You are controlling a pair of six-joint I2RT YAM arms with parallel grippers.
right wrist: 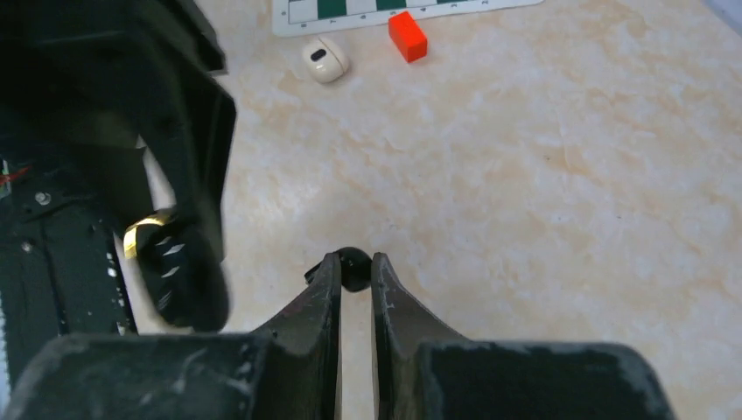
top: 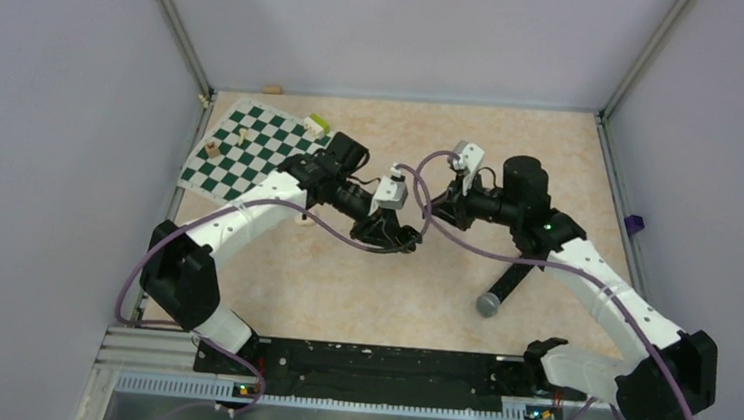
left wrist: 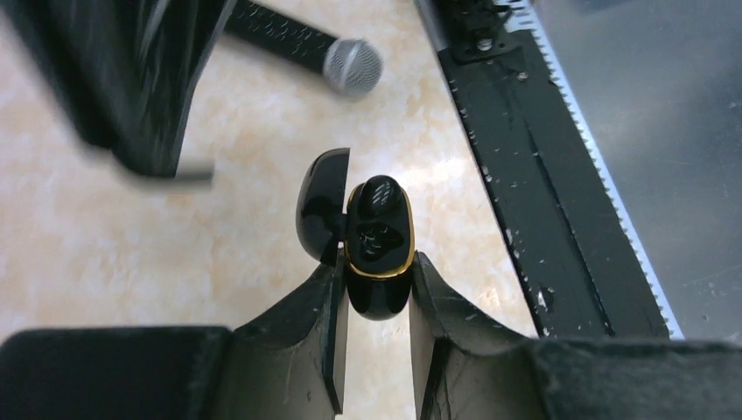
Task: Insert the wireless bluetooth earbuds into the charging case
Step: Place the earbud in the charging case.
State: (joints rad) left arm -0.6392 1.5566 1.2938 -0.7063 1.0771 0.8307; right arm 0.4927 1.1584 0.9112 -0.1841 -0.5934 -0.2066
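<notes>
Open charging case (left wrist: 378,258), glossy and likely slippery, is clamped by its lower body in the left end effector (left wrist: 376,267) above the middle of the worktop (top: 342,288), while a tiny, light earbud (right wrist: 353,257) is pinched at the tips of the right end effector (right wrist: 354,262).

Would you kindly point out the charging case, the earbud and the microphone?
charging case (left wrist: 378,296): left wrist view, lower glossy body.
earbud (right wrist: 353,261): right wrist view, its rounded top.
microphone (left wrist: 353,66): left wrist view, grey mesh head.

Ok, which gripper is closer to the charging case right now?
Left. The left gripper is shut on the charging case, which has its lid open. The right gripper, shut on an earbud, hangs close beside the case without touching it.
</notes>
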